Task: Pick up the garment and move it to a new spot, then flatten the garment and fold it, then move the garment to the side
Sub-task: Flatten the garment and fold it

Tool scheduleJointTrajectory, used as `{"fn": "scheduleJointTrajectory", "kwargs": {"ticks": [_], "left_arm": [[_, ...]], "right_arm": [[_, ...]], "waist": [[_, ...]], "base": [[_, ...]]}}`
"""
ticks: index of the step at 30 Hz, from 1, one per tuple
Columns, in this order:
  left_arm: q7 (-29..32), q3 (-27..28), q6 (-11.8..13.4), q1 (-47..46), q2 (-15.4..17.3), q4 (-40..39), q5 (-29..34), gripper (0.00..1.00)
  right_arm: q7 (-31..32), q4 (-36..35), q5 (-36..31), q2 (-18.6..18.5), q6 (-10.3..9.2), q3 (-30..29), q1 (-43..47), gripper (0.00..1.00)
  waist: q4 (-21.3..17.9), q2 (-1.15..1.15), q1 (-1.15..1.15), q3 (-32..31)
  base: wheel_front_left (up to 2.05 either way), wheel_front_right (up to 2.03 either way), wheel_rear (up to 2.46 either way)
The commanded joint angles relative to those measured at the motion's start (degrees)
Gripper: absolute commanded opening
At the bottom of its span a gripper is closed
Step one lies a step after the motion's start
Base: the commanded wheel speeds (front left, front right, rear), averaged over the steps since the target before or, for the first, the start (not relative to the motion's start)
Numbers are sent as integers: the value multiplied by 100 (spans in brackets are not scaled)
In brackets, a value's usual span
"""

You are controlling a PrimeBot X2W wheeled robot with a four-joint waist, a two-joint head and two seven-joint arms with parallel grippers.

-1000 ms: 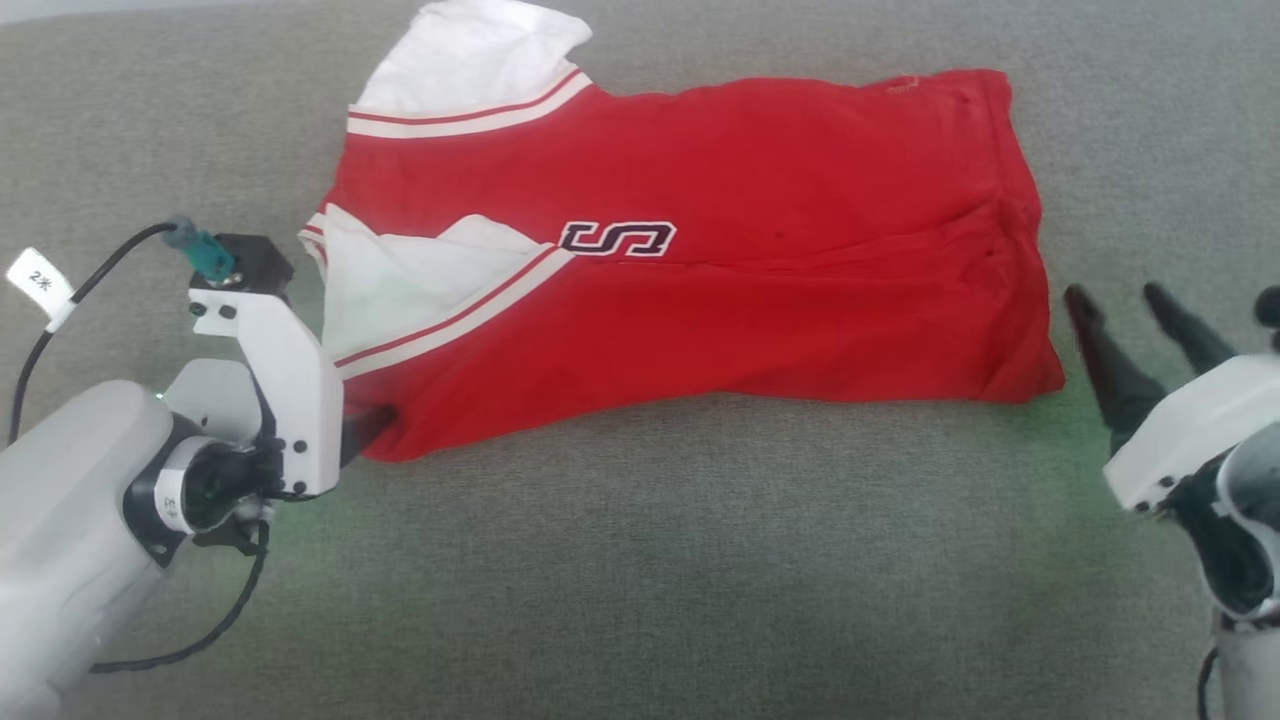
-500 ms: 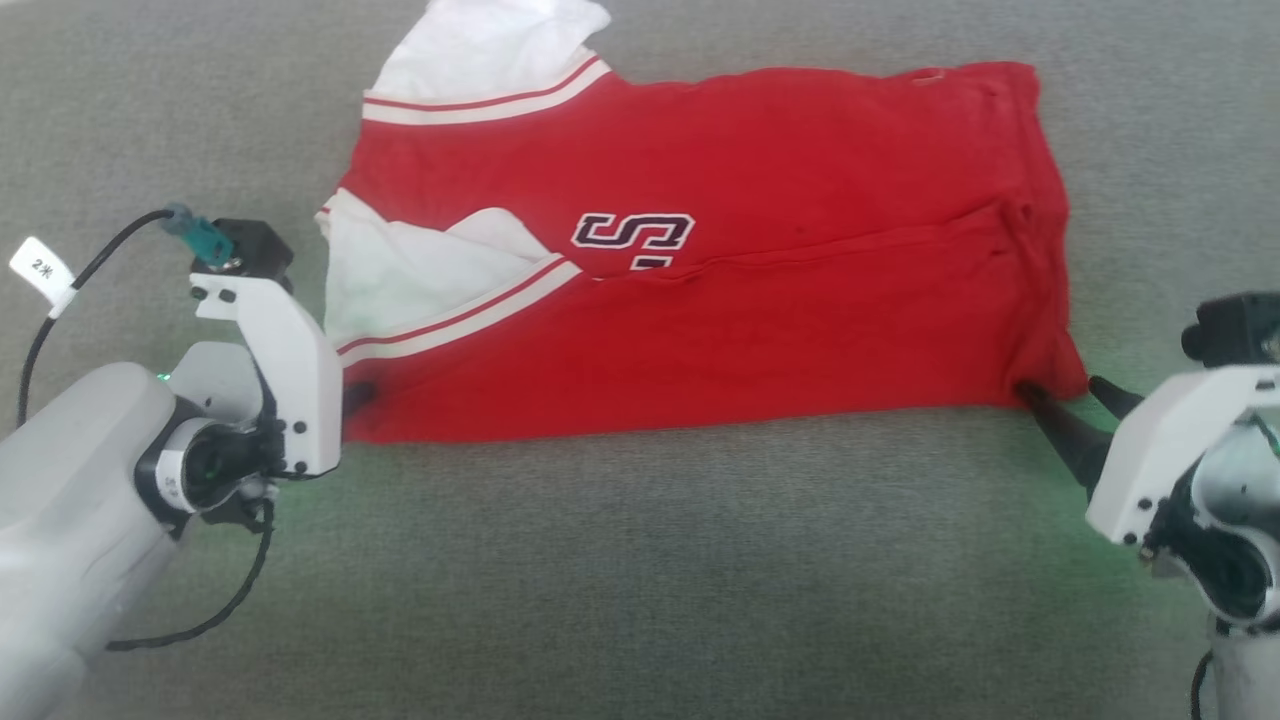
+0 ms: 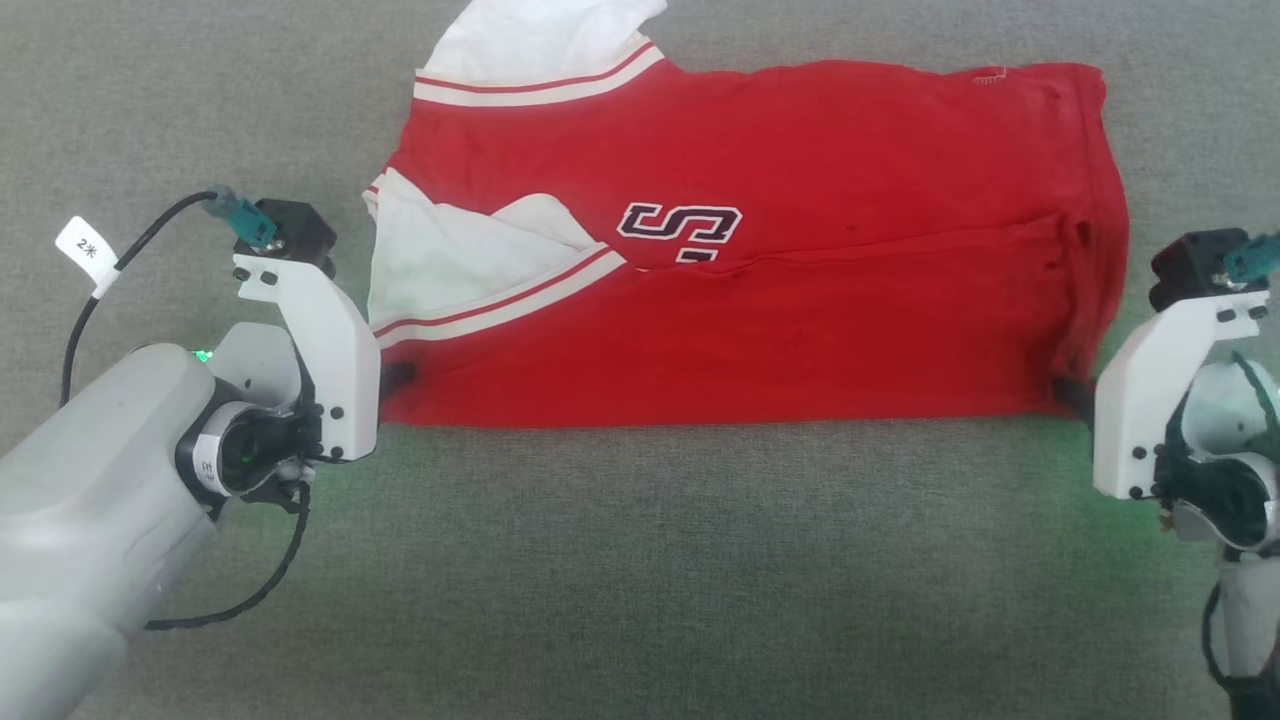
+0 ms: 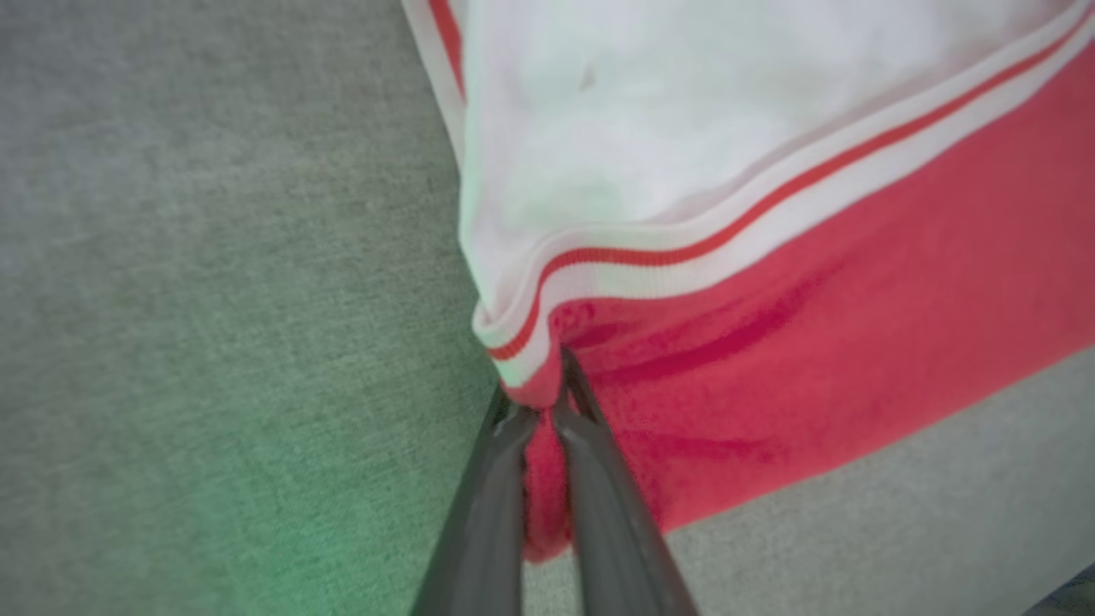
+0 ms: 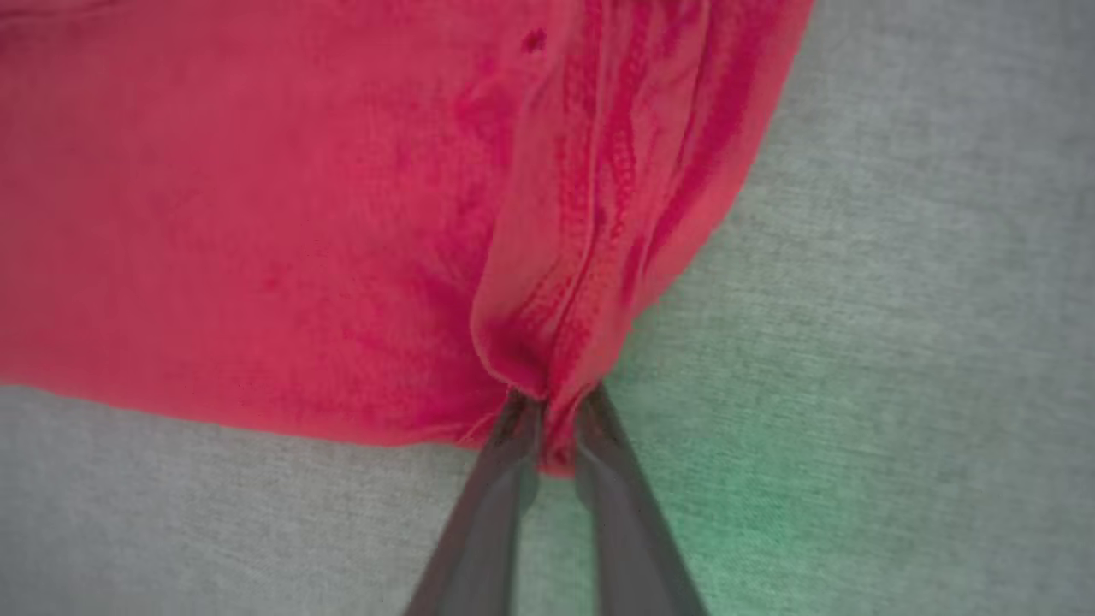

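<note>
The garment (image 3: pixel 780 300), a red jersey with white sleeves and striped trim, lies folded lengthwise on the grey cloth surface, dark lettering facing up near its middle. My left gripper (image 3: pixel 398 378) is shut on the garment's near left corner, just below the white sleeve; the left wrist view shows red cloth (image 4: pixel 727 368) pinched between its fingers (image 4: pixel 599 479). At the near right corner my right gripper (image 3: pixel 1072 392) is closing on the bunched hem, and the right wrist view shows the red fold (image 5: pixel 582 282) squeezed between its fingers (image 5: pixel 616 505).
Grey fabric surface (image 3: pixel 640 580) stretches in front of the garment and to both sides. A black cable with a white tag (image 3: pixel 85 250) loops from the left wrist.
The right gripper reached the garment's near right corner and is closing on it. The left gripper closed on the near left corner. The head camera shifted, so the whole scene sits further right.
</note>
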Motion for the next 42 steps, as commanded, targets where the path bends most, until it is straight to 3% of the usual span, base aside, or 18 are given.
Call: {"fn": "scheduleJointTrajectory", "kwargs": {"ticks": [1,9,18,26,33,34,35,37,38,39,40,42], "left_arm": [[-14,-169,-7,208,-200,104,15,0],[107,-116,108,206,65,-205,7,0],[194,-61,542,514,653,-1284,-29,0],[113,-113,979,1194,1077,-2113,-158,0],[-90,-163,1152,1679,1080,-2286,-264,0],[-129,-165,1145,1698,1044,-2261,-243,4],[-146,-167,1126,1709,1002,-2222,-247,24],[-169,-190,1100,1720,941,-2122,-260,47],[-192,-190,1093,1710,913,-2066,-245,100],[-206,-179,1079,1711,893,-2016,-264,100],[-202,-178,1079,1702,890,-1969,-267,100],[-232,-138,1052,1642,927,-1925,-251,100]], "right_arm": [[114,145,63,89,-7,12,91,0],[449,-240,299,-140,-6,-104,159,0],[952,-1019,518,-338,-6,-318,668,0],[1226,-1551,645,-273,-6,-570,1284,0],[1109,-1432,583,58,-6,-737,1723,0],[1064,-1385,547,91,-6,-717,1741,0],[1008,-1318,529,122,-6,-691,1743,0],[881,-1109,504,235,-6,-652,1719,0],[805,-1013,481,260,-6,-623,1692,11],[751,-918,447,273,-6,-585,1687,16],[693,-826,440,283,-6,-564,1691,38],[578,-723,429,308,-6,-547,1666,100]], "waist": [[20,-1,0,-9],[51,-1,0,-180],[79,-1,0,-425],[100,-1,0,-508],[115,-1,0,-456],[111,-1,0,-447],[105,-1,0,-439],[85,-1,0,-435],[78,-1,0,-438],[73,-1,0,-451],[67,-1,0,-469],[50,-1,0,-513]], "base": [[0,0,0],[0,0,0],[0,0,0],[0,0,0],[0,0,0],[0,0,0],[0,0,0],[0,0,0],[0,0,0],[0,0,0],[0,0,0],[0,0,0]]}}
